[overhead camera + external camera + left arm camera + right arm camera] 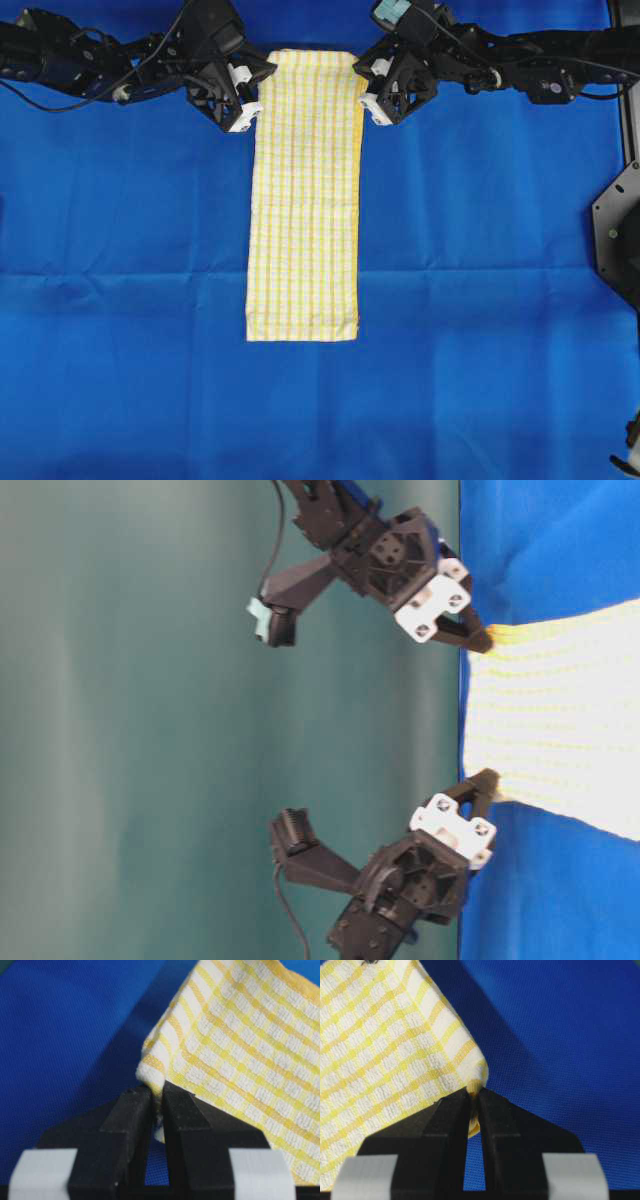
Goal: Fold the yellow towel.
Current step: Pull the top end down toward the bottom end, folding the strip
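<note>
While both hands pinch corners, the yellow towel (303,200) (woven checks) lies rectangular.

Thin rectangular yellow-and-white checked towel (303,195) with solid yellow hems, spread as a long narrow strip. Lies flat along most of its length, lower end square and smooth. Far end raised off the surface, its two corners lifted and slightly bunched, cloth pulled taut between them. Faint crosswise crease near the middle.
</note>
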Controlling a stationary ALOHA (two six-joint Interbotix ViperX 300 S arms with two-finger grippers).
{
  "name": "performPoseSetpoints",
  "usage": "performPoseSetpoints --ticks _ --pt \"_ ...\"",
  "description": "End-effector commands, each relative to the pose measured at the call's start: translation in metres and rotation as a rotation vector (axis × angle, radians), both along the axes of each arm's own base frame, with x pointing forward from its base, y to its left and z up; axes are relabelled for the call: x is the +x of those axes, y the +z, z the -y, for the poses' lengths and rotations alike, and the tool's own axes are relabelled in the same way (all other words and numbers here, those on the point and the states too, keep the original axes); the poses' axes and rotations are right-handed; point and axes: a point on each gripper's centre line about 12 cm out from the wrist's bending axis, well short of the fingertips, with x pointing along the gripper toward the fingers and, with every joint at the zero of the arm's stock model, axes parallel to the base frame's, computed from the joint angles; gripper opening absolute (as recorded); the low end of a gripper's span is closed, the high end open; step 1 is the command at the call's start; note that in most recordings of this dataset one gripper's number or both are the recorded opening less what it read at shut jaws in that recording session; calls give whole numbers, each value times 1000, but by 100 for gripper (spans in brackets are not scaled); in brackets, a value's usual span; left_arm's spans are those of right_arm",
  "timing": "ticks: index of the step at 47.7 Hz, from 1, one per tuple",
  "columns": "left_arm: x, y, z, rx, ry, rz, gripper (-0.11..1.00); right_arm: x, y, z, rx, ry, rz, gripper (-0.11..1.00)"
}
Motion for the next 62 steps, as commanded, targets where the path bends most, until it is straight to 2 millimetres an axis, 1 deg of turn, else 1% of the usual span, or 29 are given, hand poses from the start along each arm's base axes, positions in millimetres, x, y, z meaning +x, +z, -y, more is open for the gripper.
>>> performPoseSetpoints --ticks 1,9,12,16,19,24,31,36,41,42,50,54,59,62 --pt "1 17 -3 19 9 42 4 1 16 3 -25 -3 38 5" --pt "-2 20 0 18 6 46 4 1 18 1 -25 -1 42 5" --pt "-4 23 4 18 0 48 4 1 23 -2 -29 5 54 5" --pt "-5 30 11 21 -13 58 4 1 31 -12 -32 24 68 5" --pt "-6 37 20 25 -33 70 4 2 37 -21 -36 43 82 5" --pt "-7 50 40 35 -80 94 4 2 45 -40 -35 83 101 5" --pt "-9 57 71 27 -149 107 4 0 53 -74 -16 142 131 5" --pt "-11 55 101 8 -217 102 4 0 55 -100 3 193 145 5" --pt "-12 51 131 -16 -289 95 4 -2 51 -125 25 244 144 5" --pt "-12 50 137 -21 -303 91 4 -1 50 -132 32 260 143 5" --pt "-14 44 181 -50 -416 77 4 0 46 -168 66 340 137 5" --pt "-13 43 200 -61 -462 76 4 2 44 -186 78 378 141 5" --pt "-14 41 221 -86 -508 76 4 3 39 -203 92 407 138 5" --pt "-14 39 230 -99 -526 74 4 4 37 -212 106 418 136 5"
